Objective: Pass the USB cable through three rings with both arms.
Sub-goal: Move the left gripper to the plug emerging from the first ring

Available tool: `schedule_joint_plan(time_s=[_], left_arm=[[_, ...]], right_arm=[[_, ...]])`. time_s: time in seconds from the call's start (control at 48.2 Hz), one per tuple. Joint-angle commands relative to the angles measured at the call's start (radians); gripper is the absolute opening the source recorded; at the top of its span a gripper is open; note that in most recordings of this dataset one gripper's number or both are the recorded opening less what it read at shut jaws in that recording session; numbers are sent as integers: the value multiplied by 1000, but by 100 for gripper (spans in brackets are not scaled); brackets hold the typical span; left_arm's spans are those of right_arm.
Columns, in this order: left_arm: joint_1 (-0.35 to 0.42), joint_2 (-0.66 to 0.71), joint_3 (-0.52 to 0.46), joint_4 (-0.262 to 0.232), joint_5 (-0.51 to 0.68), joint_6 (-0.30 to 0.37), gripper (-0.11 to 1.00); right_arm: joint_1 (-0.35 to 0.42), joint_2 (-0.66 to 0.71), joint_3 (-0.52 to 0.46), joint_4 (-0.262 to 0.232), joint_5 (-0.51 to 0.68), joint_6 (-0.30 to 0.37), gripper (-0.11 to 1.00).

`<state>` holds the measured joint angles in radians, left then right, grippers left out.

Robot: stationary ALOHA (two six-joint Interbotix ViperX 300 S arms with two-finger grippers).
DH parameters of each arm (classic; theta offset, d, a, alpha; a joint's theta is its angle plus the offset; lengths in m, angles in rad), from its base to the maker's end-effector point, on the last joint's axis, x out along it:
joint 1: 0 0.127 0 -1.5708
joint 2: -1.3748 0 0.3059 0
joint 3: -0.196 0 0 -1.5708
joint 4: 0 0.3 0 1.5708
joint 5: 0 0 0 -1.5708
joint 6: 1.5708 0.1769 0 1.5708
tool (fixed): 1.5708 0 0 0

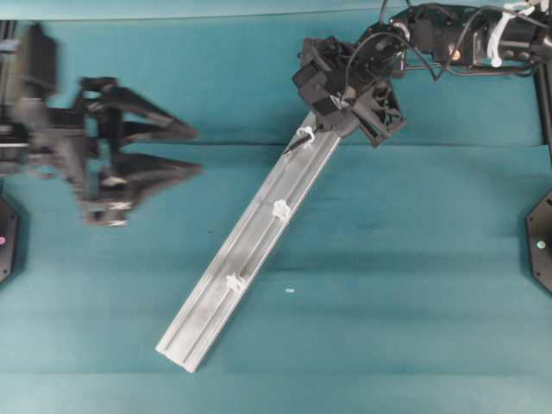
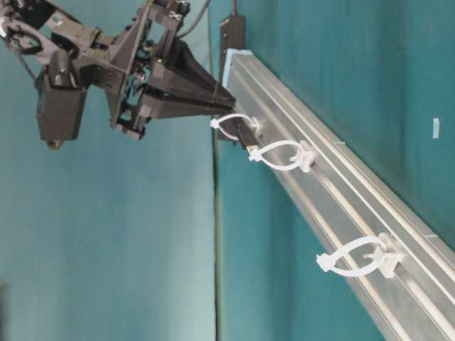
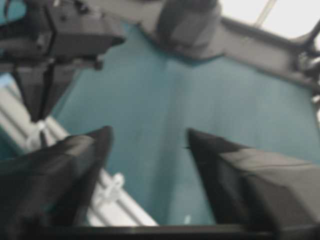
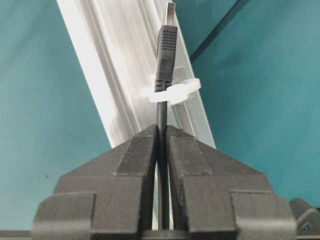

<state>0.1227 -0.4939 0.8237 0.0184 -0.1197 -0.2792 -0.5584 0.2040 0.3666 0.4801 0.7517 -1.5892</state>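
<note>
Pinching USB cable (image 4: 161, 112), left fingers (image 3: 75, 165) spread

3 rings (image 1: 281, 208), 1 rail (image 1: 216, 302), 1 USB cable (image 4: 165, 45), 2 arms (image 1: 362, 78).

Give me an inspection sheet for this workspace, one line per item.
Surface: teal cloth, with a tiny white speck.
Job's things: USB cable plug is through the first ring; second ring and third ring have nothing through them; all sit on the silver rail.
Clutter: nothing seen besides the speck.
Grippers: right gripper shut on the cable behind the plug; left gripper open, holding nothing, away from the rail.
Cables: black arm wiring.
Surroundings: dark frame parts at the table's edges.
</note>
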Motion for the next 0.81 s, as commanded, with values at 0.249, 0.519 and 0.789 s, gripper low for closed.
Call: schedule_joint_plan(time_s=[0.249,0.519,0.789], left_arm=[[74,270,-71,3,-31,14,90],[106,416,-121,3,-57,25,90],[132,540,-189,3,-63,61,90]], right_arm=[[8,5,-11,20,-3,-9,8],[8,6,-12,29,-5,-9,8],[6,6,-12,48,-5,-9,8]])
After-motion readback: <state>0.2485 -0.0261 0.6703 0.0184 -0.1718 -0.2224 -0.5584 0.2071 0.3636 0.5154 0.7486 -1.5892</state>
